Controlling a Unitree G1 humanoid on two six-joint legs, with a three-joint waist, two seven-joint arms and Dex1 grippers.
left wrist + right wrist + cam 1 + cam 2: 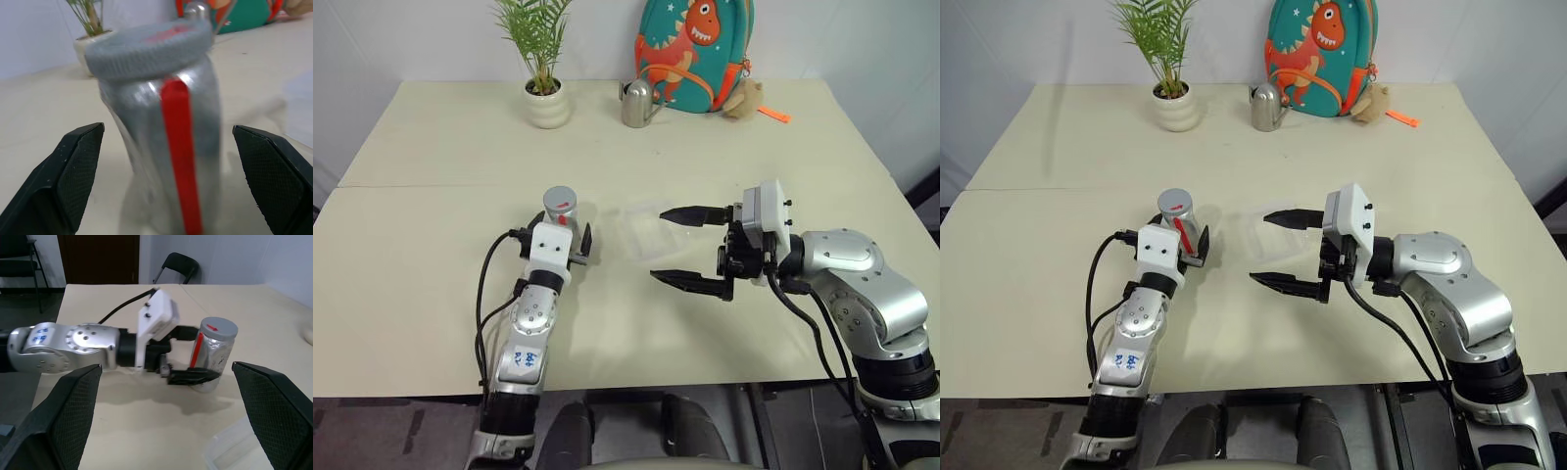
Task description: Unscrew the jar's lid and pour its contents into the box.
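Observation:
The jar (564,213), clear plastic with a red stripe, stands left of the table's middle with its grey lid (561,199) screwed on. My left gripper (558,233) is open with one finger on each side of the jar; in the left wrist view the jar (161,147) stands between the fingers with a gap on both sides. The contents are hidden. The clear box (644,231) lies on the table just right of the jar. My right gripper (659,245) hovers open over the box's right side, pointing left toward the jar.
Along the table's far edge stand a potted plant (546,98), a shiny metal watering can (636,103), a dinosaur backpack (695,49) and a small plush toy (742,98). A seam (431,186) crosses the tabletop beyond the jar.

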